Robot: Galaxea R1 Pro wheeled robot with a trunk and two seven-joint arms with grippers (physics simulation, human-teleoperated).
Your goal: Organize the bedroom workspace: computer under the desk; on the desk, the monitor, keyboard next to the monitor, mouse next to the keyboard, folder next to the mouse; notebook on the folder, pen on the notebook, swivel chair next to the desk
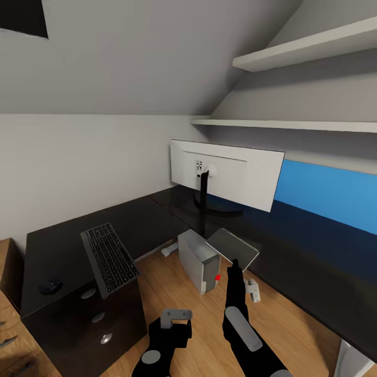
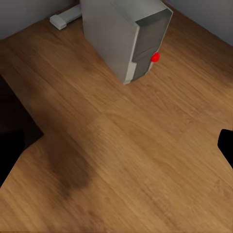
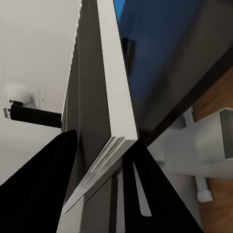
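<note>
My right gripper (image 1: 234,268) is shut on the thin grey notebook (image 1: 234,247), held tilted at the black desk's inner edge (image 1: 63,246). In the right wrist view, the notebook (image 3: 104,97) stands edge-on between the black fingers (image 3: 53,170). The monitor (image 1: 230,173) stands on the desk corner, white back toward me. The keyboard (image 1: 109,257) lies on the left wing and overhangs its edge. The black mouse (image 1: 51,286) sits left of it. The grey computer (image 1: 199,259) (image 2: 121,34) stands on the floor under the desk. My left gripper (image 1: 175,317) hangs open and empty above the floor. Folder, pen and swivel chair are out of view.
A blue wall panel (image 1: 335,193) runs behind the desk's right wing, with two white shelves (image 1: 293,124) above it. A light wooden drawer unit (image 1: 8,314) stands at far left. The white desk leg foot (image 1: 253,289) sits beside the computer. Wooden floor (image 2: 121,160) lies between the desk wings.
</note>
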